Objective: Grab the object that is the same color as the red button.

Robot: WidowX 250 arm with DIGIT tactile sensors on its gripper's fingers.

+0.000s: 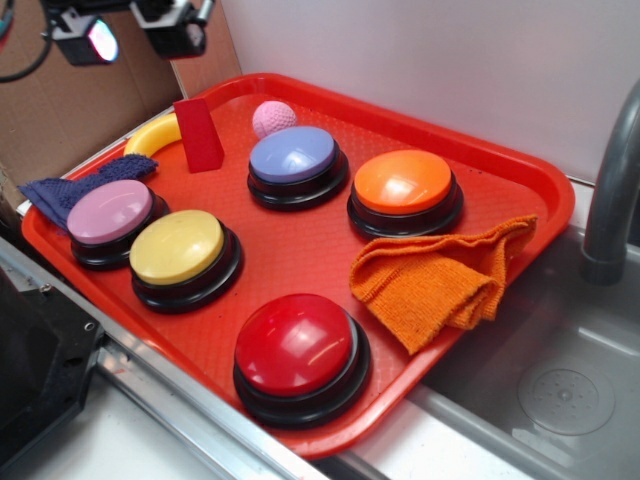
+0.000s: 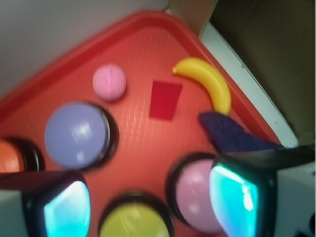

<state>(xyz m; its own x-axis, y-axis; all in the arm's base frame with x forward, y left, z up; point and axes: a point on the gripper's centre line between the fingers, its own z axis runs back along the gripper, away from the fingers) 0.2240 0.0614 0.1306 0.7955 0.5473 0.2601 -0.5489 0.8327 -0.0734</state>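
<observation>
The red button (image 1: 295, 343) sits at the near edge of the red tray (image 1: 520, 170), out of the wrist view. The object, a small dark-red wedge block (image 1: 199, 134), stands upright at the back left of the tray, between a yellow banana (image 1: 152, 134) and a pink ball (image 1: 273, 117). Seen from the wrist camera, the block (image 2: 165, 99) lies ahead, well apart from the fingers. My gripper (image 1: 128, 30) hangs high above the tray's back left corner. In the wrist view the gripper (image 2: 148, 205) is open, nothing between its glowing pads (image 2: 232, 200).
Purple (image 1: 293, 157), orange (image 1: 403, 182), pink (image 1: 109, 212) and yellow (image 1: 177, 247) buttons stand on the tray. An orange cloth (image 1: 440, 280) lies at the right, a dark blue cloth (image 1: 75, 190) at the left. A sink (image 1: 560, 390) and faucet (image 1: 615, 190) are to the right.
</observation>
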